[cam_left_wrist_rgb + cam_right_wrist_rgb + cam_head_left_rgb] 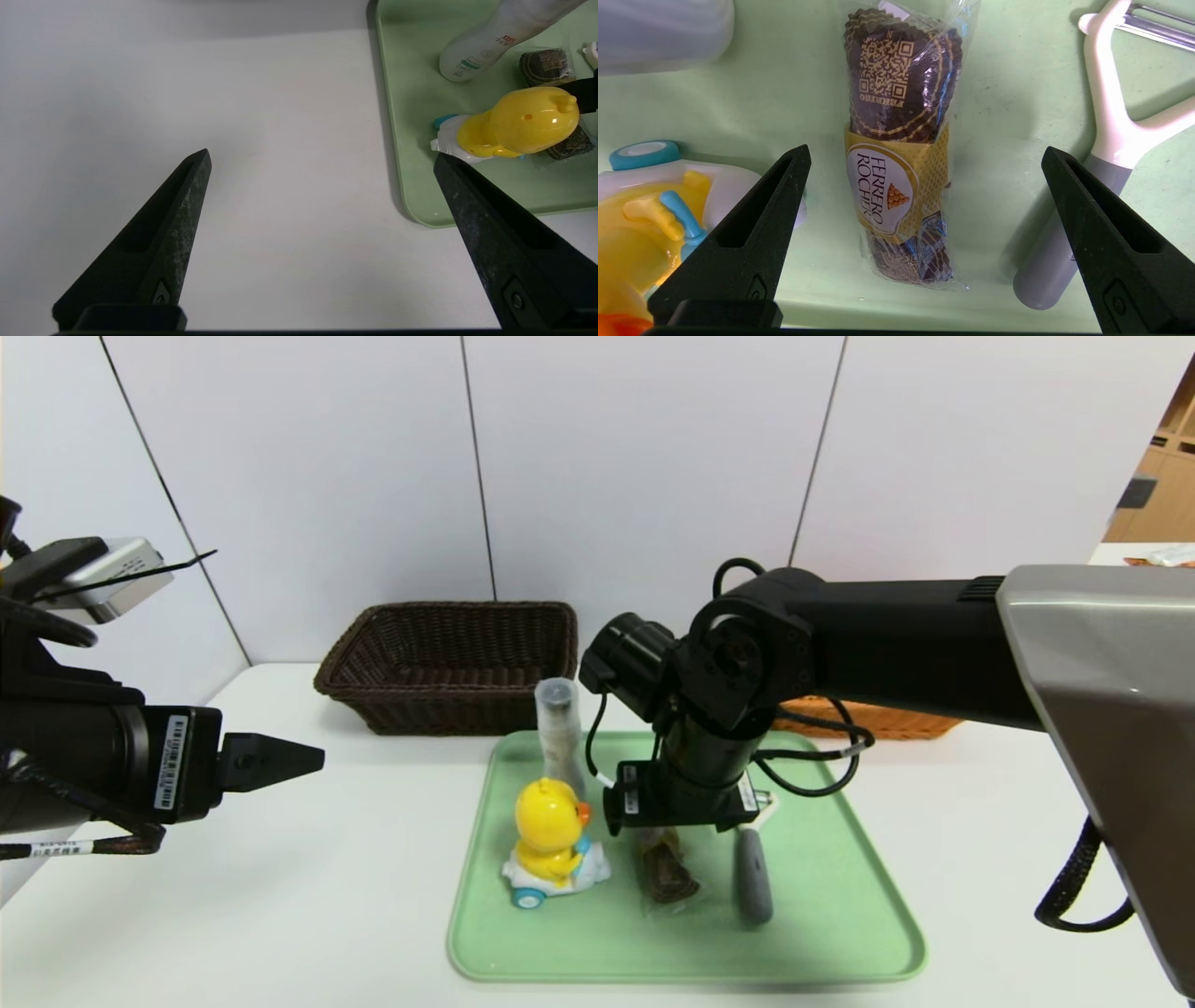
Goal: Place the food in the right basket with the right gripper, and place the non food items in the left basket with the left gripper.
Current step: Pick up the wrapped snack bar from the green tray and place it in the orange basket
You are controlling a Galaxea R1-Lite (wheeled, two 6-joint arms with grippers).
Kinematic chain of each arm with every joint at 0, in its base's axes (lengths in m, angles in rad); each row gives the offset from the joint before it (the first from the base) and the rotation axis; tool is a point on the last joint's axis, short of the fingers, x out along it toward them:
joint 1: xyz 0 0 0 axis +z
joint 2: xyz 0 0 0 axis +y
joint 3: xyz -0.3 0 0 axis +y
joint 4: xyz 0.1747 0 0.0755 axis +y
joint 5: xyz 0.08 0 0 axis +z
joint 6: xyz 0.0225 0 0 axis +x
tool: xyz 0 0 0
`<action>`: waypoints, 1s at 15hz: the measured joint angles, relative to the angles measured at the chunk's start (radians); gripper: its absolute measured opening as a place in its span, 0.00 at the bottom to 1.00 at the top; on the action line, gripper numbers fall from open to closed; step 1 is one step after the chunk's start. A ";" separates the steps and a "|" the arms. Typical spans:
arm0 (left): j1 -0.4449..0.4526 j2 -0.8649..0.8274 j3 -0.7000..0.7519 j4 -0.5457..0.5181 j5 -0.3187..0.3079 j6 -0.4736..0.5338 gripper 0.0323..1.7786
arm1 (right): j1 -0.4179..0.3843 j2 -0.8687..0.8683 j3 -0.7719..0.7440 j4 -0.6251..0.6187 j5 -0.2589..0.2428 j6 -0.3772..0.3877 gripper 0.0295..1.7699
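Black right end effector (924,156) open over food (901,144).

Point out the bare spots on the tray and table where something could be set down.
Free: the tray's near strip and its right side past the peeler; the table between the tray and the left gripper. Crowded: the tray's middle, where duck toy, bottle, chocolate pack and right gripper cluster.

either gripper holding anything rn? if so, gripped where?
Nothing held. The right gripper hangs open over the chocolate pack on the tray, fingers either side, not touching. The left gripper is open over bare table.
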 joint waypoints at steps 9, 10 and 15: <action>0.000 0.004 0.004 -0.001 0.000 -0.003 0.95 | 0.021 0.024 -0.001 0.005 -0.043 -0.009 0.97; 0.000 0.004 0.005 -0.001 0.000 -0.003 0.95 | 0.021 0.026 0.000 0.005 -0.044 -0.010 0.97; 0.000 0.003 0.003 -0.001 0.000 -0.004 0.95 | 0.020 0.029 0.000 0.004 -0.045 -0.011 0.97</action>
